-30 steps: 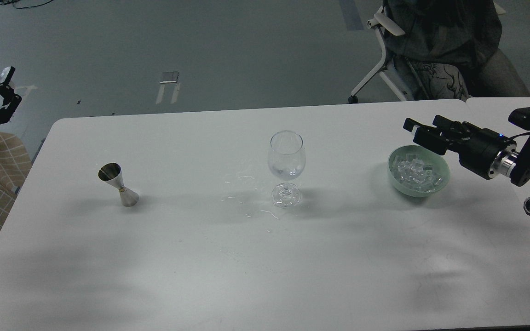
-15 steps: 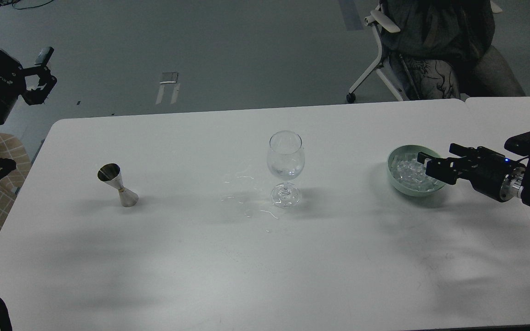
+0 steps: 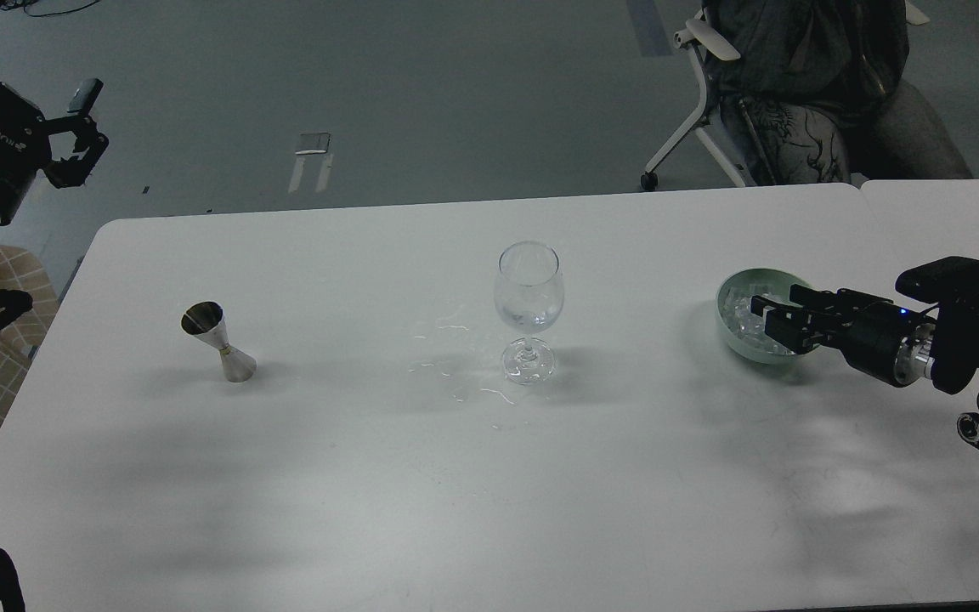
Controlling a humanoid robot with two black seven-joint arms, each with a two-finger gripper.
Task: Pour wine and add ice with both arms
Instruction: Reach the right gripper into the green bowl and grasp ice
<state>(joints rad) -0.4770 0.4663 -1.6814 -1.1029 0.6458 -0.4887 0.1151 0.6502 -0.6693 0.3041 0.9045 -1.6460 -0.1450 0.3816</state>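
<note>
A clear wine glass point(image 3: 529, 293) stands mid-table with a little colourless wine point(image 3: 529, 320) at the bottom of its bowl. A steel jigger point(image 3: 219, 342) stands tilted at the left. A pale green bowl point(image 3: 729, 293) at the right holds a heap of ice point(image 3: 741, 318). My right gripper point(image 3: 783, 311) reaches in from the right, low over the bowl, with its fingers apart among the ice; whether it holds a cube is hidden. My left gripper point(image 3: 88, 127) is open and empty, raised off the table's far left corner, well away from the jigger.
Small clear splashes point(image 3: 455, 357) lie on the white table point(image 3: 489, 493) left of the glass's foot. A second table point(image 3: 948, 212) abuts at the right. A seated person on a chair point(image 3: 795, 93) is behind the far right edge.
My right gripper has come down and moved left from above the bowl's far rim into the ice. My left gripper moved further into view at far left, then stayed nearly still.
</note>
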